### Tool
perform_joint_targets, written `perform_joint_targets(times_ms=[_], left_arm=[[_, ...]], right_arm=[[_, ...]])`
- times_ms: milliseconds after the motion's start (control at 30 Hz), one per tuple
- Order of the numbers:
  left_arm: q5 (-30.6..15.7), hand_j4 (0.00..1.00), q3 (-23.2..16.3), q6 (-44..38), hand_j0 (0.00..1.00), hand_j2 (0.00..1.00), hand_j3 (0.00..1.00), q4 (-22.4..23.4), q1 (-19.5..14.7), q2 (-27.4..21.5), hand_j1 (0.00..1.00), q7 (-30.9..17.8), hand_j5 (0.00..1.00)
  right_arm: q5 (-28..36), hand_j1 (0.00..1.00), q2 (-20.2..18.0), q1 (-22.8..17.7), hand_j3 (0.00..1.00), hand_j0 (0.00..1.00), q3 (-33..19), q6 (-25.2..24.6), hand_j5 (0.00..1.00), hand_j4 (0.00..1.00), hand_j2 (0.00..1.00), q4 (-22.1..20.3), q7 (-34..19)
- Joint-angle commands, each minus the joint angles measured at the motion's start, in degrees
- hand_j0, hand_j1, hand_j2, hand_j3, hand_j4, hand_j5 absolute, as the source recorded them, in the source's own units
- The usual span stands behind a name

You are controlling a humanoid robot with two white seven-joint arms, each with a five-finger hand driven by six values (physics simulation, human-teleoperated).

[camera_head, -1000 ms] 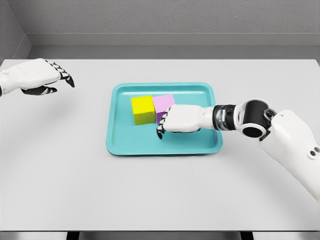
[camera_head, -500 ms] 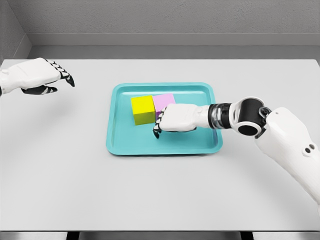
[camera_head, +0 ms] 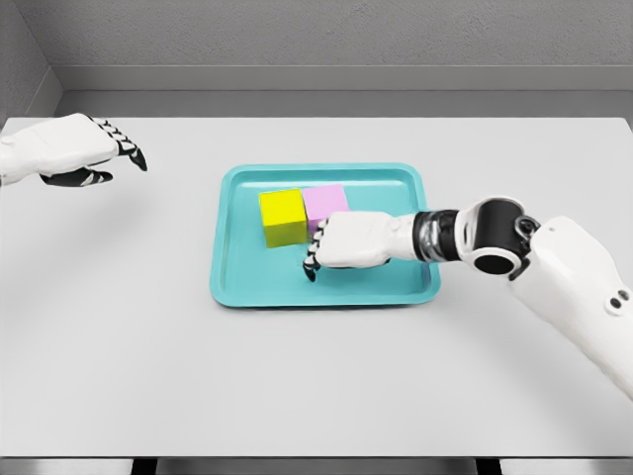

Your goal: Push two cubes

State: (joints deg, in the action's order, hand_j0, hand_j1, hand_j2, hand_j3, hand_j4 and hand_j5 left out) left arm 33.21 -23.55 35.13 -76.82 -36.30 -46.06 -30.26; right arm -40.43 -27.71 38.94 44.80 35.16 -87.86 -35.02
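Head view, right hand [camera_head: 341,242] curled, empty, against pink cube [camera_head: 323,203], yellow cube [camera_head: 283,217] touching beside it, teal tray [camera_head: 237,282]

Teal tray on pale tabletop, grey wall behind.

Tray [camera_head: 235,287]: teal, shallow, rounded corners, raised rim, set flat near the middle of the tabletop [camera_head: 326,386], long side across the view. Tabletop: plain light grey, matte, its near edge showing at the bottom of the view. Wall [camera_head: 336,35]: mottled grey, running along the far edge; a second wall meets it at the upper left corner.
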Motion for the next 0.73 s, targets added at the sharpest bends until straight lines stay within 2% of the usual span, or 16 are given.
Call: perform_joint_targets(times_ms=[0,67,100,167,233,267,300,367,400,433,467,533,700], left_arm=[[-0.60,0.63,0.00,-0.13,0.63,0.63,0.63,-0.08,0.09,-0.34,0.63,0.03,0.63],[-0.69,0.63,0.08,-0.13,0.63,0.63,0.63,-0.08,0.09,-0.52,0.63,0.03,0.63],[-0.69,0.63,0.00,-0.13,0.63,0.63,0.63,-0.08,0.26,-0.61,0.63,0.03,0.63],[-0.69,0.64,0.00,-0.13,0.64,0.64,0.64,-0.17,0.35,-0.78,0.64,0.03,0.64],[-0.77,0.65,0.00,-0.13,0.65,0.65,0.65,-0.17,0.35,-0.87,0.65,0.11,0.65],[-0.77,0.66,0.00,-0.13,0.66,0.66,0.66,-0.17,0.35,-0.87,0.66,0.11,0.66],[-0.77,0.73,0.00,-0.13,0.73,0.73,0.73,-0.08,0.35,-0.78,0.73,0.29,0.73],[-3.24,0.89,0.00,-0.13,0.89,0.89,0.89,0.36,0.44,-0.79,0.89,0.29,0.89],[-3.41,1.00,-0.09,-0.13,1.00,1.00,1.00,0.36,0.44,-0.70,1.00,0.47,1.00],[-4.11,1.00,-0.09,-0.13,1.00,1.00,1.00,0.45,0.53,-0.78,1.00,0.47,1.00],[-4.29,1.00,0.00,-0.13,1.00,1.00,1.00,0.44,1.05,-0.87,1.00,0.47,1.00],[-4.29,1.00,0.00,-0.13,1.00,1.00,1.00,0.45,1.14,-0.96,1.00,0.47,1.00],[-4.29,1.00,0.00,-0.13,1.00,1.00,1.00,0.45,1.23,-1.58,1.00,0.47,1.00]], right_arm=[[0.96,0.58,-4.80,-0.17,0.58,0.58,-0.68,-0.16,0.58,0.58,0.58,-5.99,0.02],[4.39,0.58,-11.30,-2.28,0.58,0.58,-3.58,-0.16,0.58,0.58,0.58,-12.06,0.02],[5.97,0.59,-13.68,-3.25,0.59,0.59,-6.21,-0.16,0.59,0.59,0.59,-13.30,0.02],[10.54,0.59,-18.34,-3.69,0.59,0.59,-10.26,-0.16,0.59,0.59,0.59,-13.39,0.02],[17.66,0.62,-22.64,-3.78,0.62,0.62,-16.23,-0.16,0.62,0.62,0.62,-13.39,0.02],[19.68,0.63,-23.79,-4.57,0.63,0.63,-18.61,-0.16,0.63,0.63,0.63,-13.39,0.02],[20.91,0.70,-25.28,-6.76,0.70,0.70,-22.56,-0.16,0.70,0.70,0.70,-13.39,0.02],[21.79,0.90,-26.43,-12.30,0.90,0.90,-27.92,-0.16,0.90,0.90,0.90,-12.95,0.02],[21.70,0.99,-26.51,-15.38,0.99,0.99,-31.96,-0.16,0.99,0.99,0.99,-11.63,0.02],[21.79,1.00,-26.34,-17.05,1.00,1.00,-35.92,-0.16,1.00,1.00,1.00,-9.35,0.02],[21.79,1.00,-26.25,-17.75,1.00,1.00,-37.33,-0.16,1.00,1.00,1.00,-7.85,0.02],[21.79,1.00,-26.16,-17.84,1.00,1.00,-37.51,-0.16,1.00,1.00,1.00,-5.13,0.02],[21.79,1.00,-25.81,-18.28,1.00,1.00,-37.69,-0.16,1.00,1.00,1.00,-4.69,0.02]])
